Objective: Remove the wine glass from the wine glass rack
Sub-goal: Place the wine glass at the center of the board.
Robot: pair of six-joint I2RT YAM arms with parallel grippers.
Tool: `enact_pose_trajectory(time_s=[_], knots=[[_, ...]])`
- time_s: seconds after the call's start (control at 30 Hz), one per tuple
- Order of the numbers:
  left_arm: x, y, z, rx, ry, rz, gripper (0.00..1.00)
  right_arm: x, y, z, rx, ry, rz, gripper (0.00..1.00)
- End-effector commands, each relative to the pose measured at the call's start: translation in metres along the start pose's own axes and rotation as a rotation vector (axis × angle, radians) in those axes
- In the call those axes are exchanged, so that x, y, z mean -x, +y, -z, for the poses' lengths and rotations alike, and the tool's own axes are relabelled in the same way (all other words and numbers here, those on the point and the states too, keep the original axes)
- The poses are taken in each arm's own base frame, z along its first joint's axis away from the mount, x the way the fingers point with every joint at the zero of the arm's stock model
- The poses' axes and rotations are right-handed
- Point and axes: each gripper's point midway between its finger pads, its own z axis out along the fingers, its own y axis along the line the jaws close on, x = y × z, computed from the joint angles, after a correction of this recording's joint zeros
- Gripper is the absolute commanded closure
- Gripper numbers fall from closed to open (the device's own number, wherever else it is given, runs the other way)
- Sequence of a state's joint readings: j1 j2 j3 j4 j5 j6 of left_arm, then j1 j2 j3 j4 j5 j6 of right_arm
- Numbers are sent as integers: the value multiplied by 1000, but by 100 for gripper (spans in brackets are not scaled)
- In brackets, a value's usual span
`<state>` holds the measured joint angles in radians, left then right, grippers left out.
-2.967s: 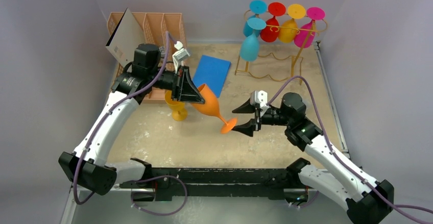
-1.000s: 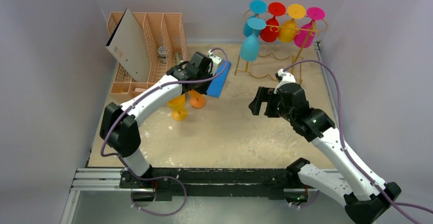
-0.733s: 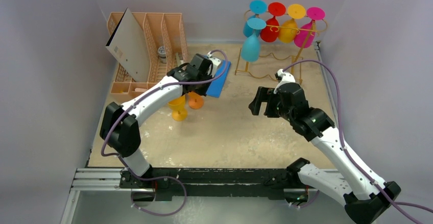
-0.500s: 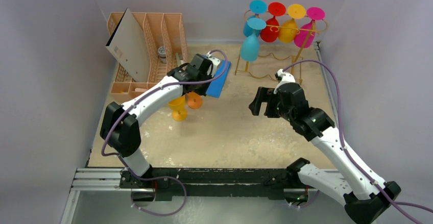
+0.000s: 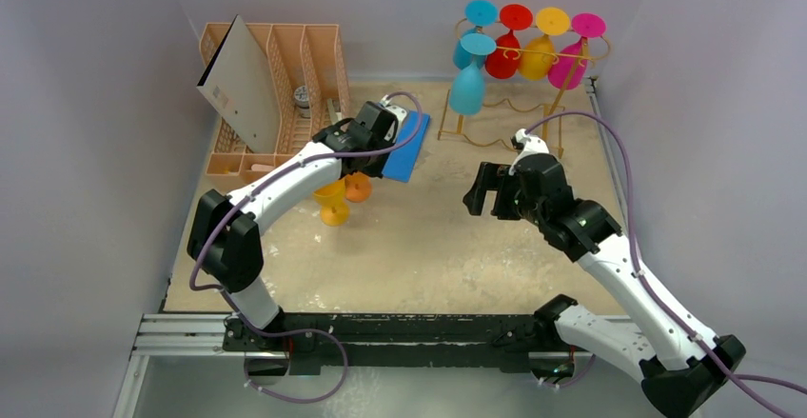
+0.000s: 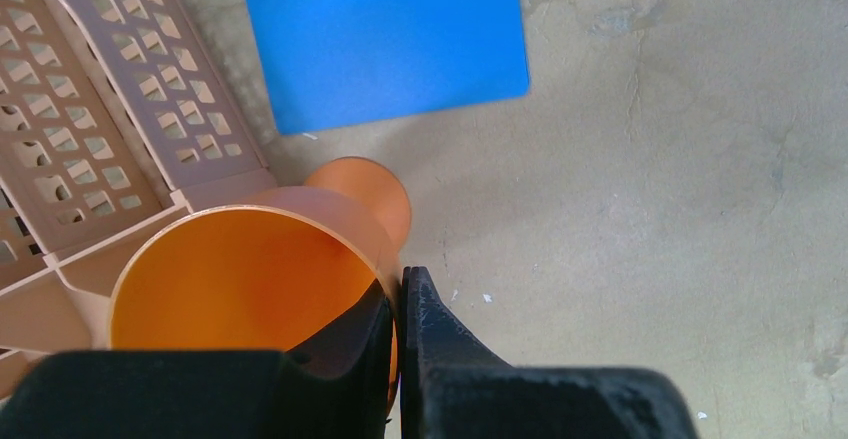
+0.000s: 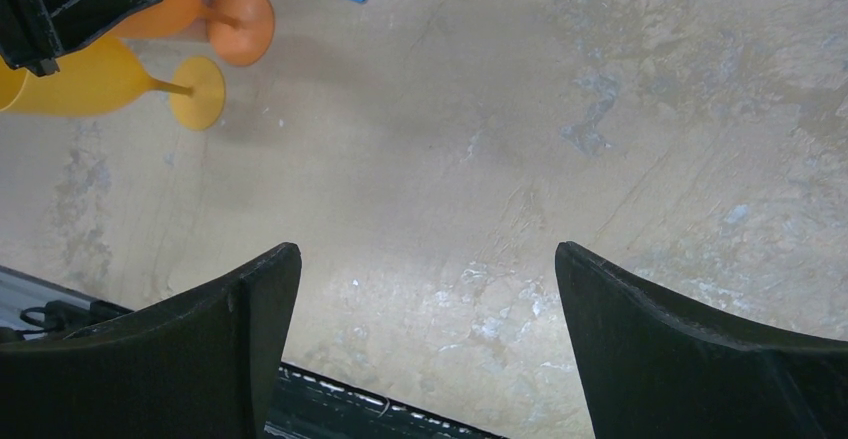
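Top view: the wine glass rack (image 5: 519, 104) stands at the far right of the bench (image 5: 428, 247), with coloured glasses (image 5: 538, 56) hanging from it. The orange wine glass (image 5: 358, 187) is well apart from it, under the left arm (image 5: 305, 166) and just beside a yellow glass (image 5: 331, 201).

Left wrist: the left fingers (image 6: 415, 309) pinch the orange glass's rim.

Right wrist: the right fingers (image 7: 250, 319) are spread wide over bare bench, holding nothing.
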<state>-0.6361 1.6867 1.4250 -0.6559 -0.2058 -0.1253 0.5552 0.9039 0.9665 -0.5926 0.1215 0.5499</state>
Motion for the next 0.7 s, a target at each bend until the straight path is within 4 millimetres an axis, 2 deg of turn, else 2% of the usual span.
enact_pose_trajectory(time_s=[0.0, 0.17, 0.5, 0.67], knots=[[10, 4, 11, 16, -59, 48, 100, 14, 6, 4, 5, -31, -17, 1], [18, 6, 15, -22, -97, 92, 100, 13, 5, 3, 1, -27, -18, 1], [12, 15, 5, -31, -91, 145, 100, 13, 6, 2, 6, -29, -30, 1], [16, 17, 8, -40, -105, 164, 100, 12, 7, 1, 9, -23, -28, 1]])
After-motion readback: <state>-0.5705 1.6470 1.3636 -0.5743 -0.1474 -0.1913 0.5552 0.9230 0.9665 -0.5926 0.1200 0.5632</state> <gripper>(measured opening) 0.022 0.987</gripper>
